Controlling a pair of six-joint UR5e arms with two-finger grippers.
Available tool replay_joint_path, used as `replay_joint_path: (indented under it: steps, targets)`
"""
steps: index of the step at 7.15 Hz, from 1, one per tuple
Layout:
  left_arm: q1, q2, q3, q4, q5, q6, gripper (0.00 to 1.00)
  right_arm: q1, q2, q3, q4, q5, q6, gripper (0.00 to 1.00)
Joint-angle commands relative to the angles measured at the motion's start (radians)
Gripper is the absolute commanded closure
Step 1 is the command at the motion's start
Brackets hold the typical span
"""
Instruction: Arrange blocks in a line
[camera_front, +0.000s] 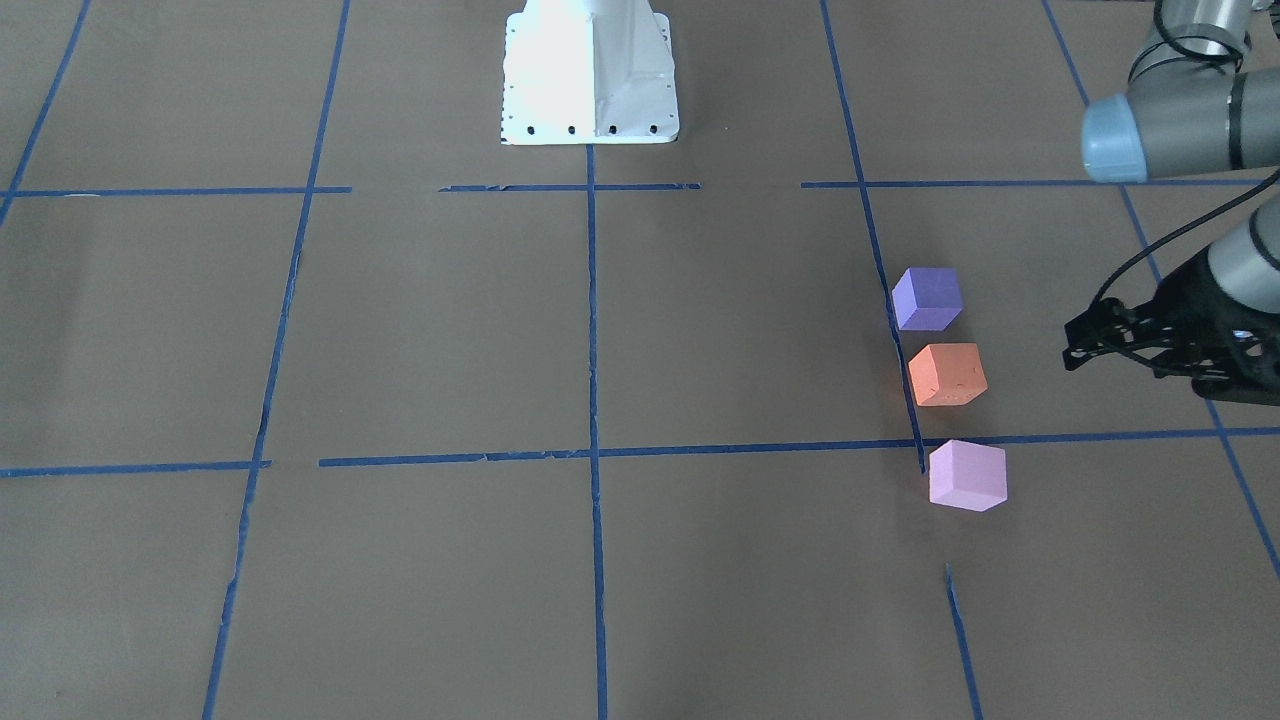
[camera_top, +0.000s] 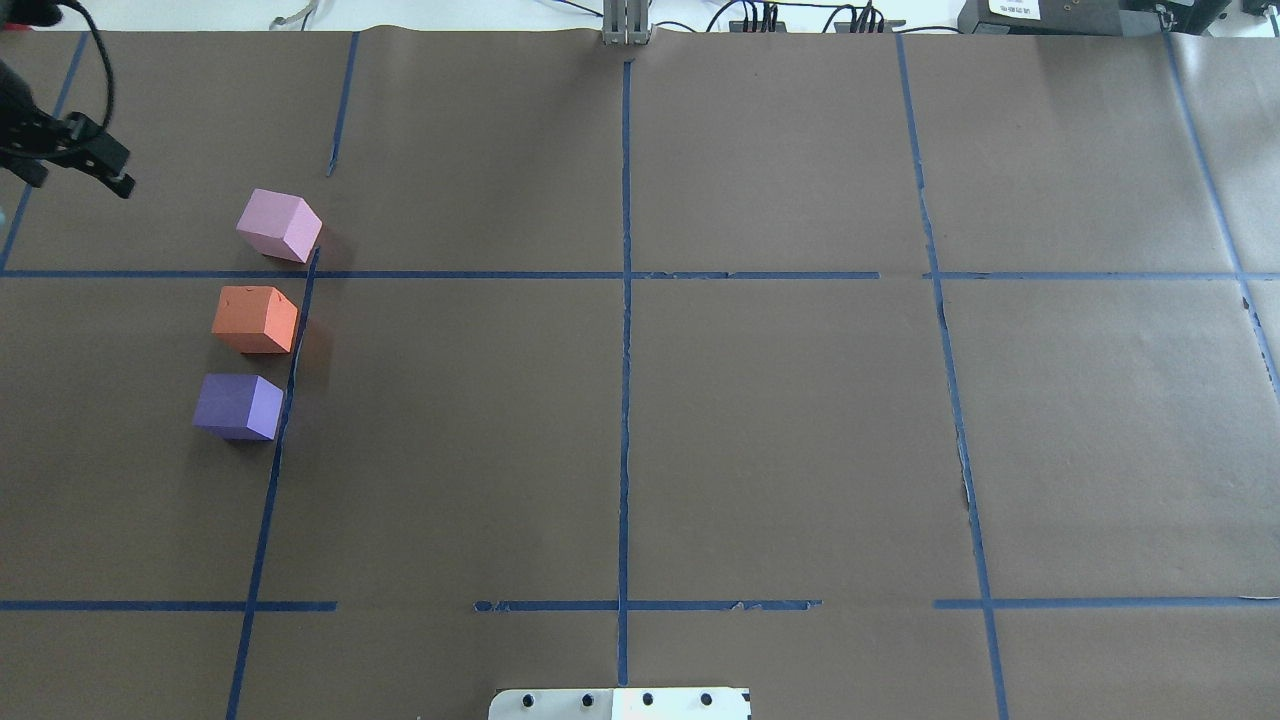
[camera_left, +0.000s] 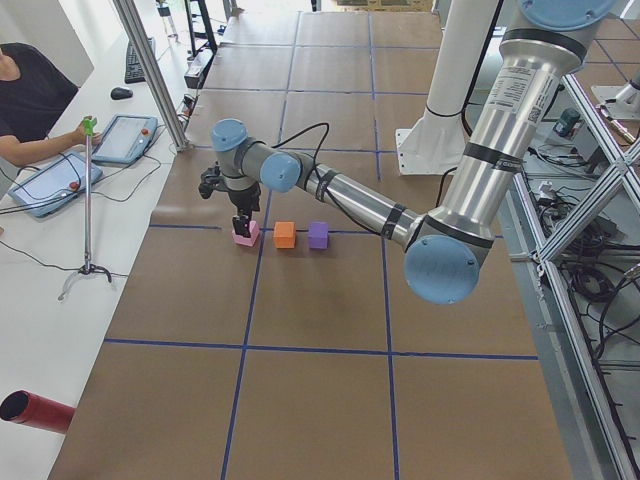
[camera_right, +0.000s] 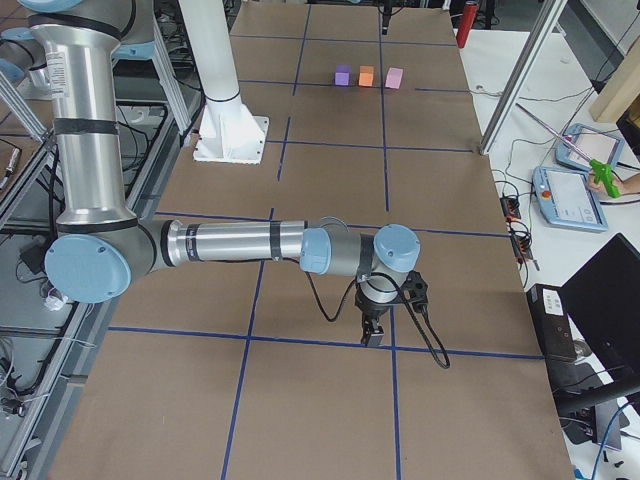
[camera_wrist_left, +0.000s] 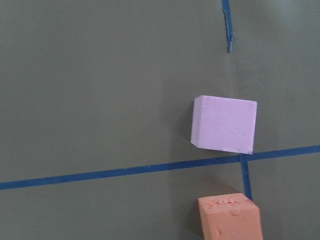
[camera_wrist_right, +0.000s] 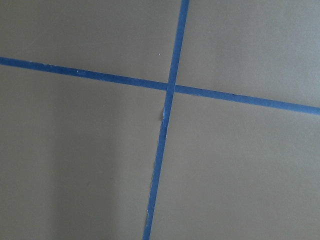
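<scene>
The likeliest trouble is a bump. The left gripper (camera_top: 80, 165) hangs at the upper left of the overhead view, near the pink block (camera_top: 280, 225), with its fingers seemingly apart and nothing between them. If the arm swings low across the row, it could clip that block and spoil the line. The blocks look like light foam, so even a slight knock would probably slide or tip one. Straightening the pink block carries its own risk, as a careless push could drive it into the orange block (camera_top: 255, 320). The three sit in a column at the left of the overhead view, along a blue tape line (camera_top: 290, 370). The pink one is topmost, the orange one is in the middle and the purple block (camera_top: 238, 405) is lowest, none of them touching. The pink one sits slightly further right and turned. The right gripper (camera_right: 372, 335) is well apart from them, over bare table, and I cannot tell whether it is open or closed.
</scene>
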Motion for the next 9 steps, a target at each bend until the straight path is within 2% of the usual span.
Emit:
replay_joint_path:
  steps: [1, 3, 4, 5, 8, 9]
  targets:
    - [-0.190, 0.106, -0.009, 0.035, -0.003, 0.293, 0.00, 0.000, 0.000, 0.000, 0.000, 0.000, 0.001, 0.00]
    - [-0.354, 0.223, 0.034, 0.018, -0.004, 0.537, 0.00, 0.000, 0.000, 0.000, 0.000, 0.000, 0.000, 0.00]
    - [-0.422, 0.254, 0.095, 0.015, -0.004, 0.646, 0.00, 0.000, 0.000, 0.000, 0.000, 0.000, 0.000, 0.00]
    - [-0.444, 0.292, 0.111, 0.012, -0.006, 0.696, 0.00, 0.000, 0.000, 0.000, 0.000, 0.000, 0.001, 0.00]
    - [-0.443, 0.298, 0.106, 0.018, -0.007, 0.650, 0.00, 0.000, 0.000, 0.001, 0.000, 0.000, 0.001, 0.00]
    - [-0.443, 0.295, 0.097, 0.014, -0.007, 0.559, 0.00, 0.000, 0.000, 0.000, 0.000, 0.000, 0.001, 0.00]
